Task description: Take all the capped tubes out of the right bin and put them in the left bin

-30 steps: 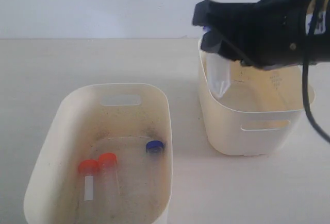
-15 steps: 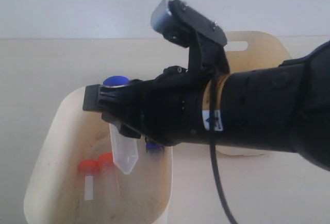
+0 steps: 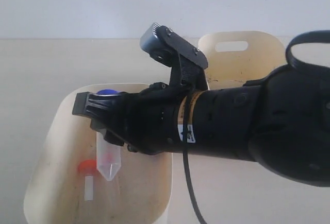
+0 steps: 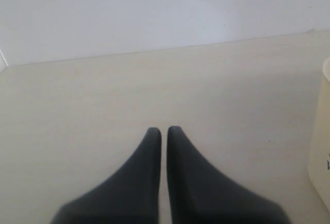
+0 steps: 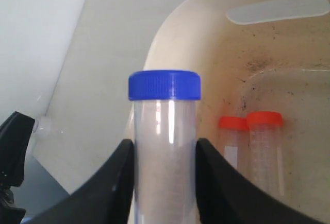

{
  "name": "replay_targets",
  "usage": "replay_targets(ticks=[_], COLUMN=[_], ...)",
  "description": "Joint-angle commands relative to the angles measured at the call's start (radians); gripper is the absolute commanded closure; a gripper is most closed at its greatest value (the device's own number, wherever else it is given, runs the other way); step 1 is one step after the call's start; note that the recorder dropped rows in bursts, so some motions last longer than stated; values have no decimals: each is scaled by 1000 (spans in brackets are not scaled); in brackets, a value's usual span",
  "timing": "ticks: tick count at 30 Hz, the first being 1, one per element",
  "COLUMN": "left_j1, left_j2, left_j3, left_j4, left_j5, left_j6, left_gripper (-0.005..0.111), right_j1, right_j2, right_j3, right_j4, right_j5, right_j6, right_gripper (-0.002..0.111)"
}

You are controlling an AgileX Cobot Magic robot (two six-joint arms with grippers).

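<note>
Your right gripper is across the middle, over the left bin, clamped on a blue-capped tube held cap up with its tip inside the rim. Behind the arm, only the right bin's far wall shows. Your left gripper is empty over the table, its fingers together. Two orange-capped tubes lie side by side on the grimy base.

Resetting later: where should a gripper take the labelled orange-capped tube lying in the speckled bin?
Probably the clear barrel of the labelled tube, from straight above, closing across its width: it lies flat on the left bin base, another orange-capped tube close alongside.
</note>
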Motion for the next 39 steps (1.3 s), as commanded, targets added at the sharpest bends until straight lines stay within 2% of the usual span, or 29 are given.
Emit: replay_targets(ticks=[1, 2, 3, 4, 5, 7, 9, 10, 11, 13, 14, 16, 24, 26, 28, 29, 31, 35, 39], left_j1=[1, 1, 1, 1, 1, 1, 1, 1, 1, 1, 1, 1, 1, 1, 1, 1, 1, 1, 1], left_j2=[-2, -2, -2, -2, -2, -2, -2, -2, -2, -2, -2, -2, -2, -2, -2, -2, -2, -2, -2], left_j3=[-4, -4, -4, -4, -4, -4, -4, -4, -4, -4, -4, -4, -4, -4, -4, -4, -4, -4, -4], left_j4=[-7, -7, -7, -7, -7, -7, -7, -7, -7, -7, -7, -7, -7, -7, -7, -7, -7, -7, -7], left_j5=[-15, -15, -15, -15, -15, -15, -15, -15, -15, -15, -15, -15, -15, -15, -15, -15, -15, -15, -15], left_j6=[-12, -12, -12, -12, -12, -12, -12, -12, -12, -12, -12, -12, -12, -12, -12, -12, -12, -12, -12], left_gripper=[102, 102, 102, 102, 102, 102, 102, 102, 102, 102, 102, 102, 102, 102, 102, 102, 102, 102, 102], right_j1=[1, 1, 1, 1, 1, 1, 1, 1, 1, 1, 1, 1, 1, 1, 1, 1, -2, -68, -225], right_j2=[14, 35, 47, 59, 61, 46, -12, -50, -92, -152, -199, -251, -298, -300, -302, -302, -302, -317, -405], right_j3=[2, 2, 2, 2, 2, -4, -4, -4, -4, -4, -4, -4, -4, -4, -2, -2, -2, -2, 9], right_j4=[-12, -12, -12, -12, -12, -12, -12, -12, -12, -12, -12, -12, -12, -18, -56, -64, -65, -63, 40], right_j5=[-9, -9, -9, -9, -4, 5, 13, 38, 76, 148, 225, 268, 262, 273, 294, 341, 399, 491, 524], right_j6=[-45, -50, -51, -62, -62, -59, -37, -35, -37, -44, -44, -44, -44, -114, -277, -385, -458, -528, -523], right_gripper=[48, 22, 11, 7, 7, 13, 32, 49, 74, 109, 104, 103, 103, 103, 103, 103, 103, 103, 103])
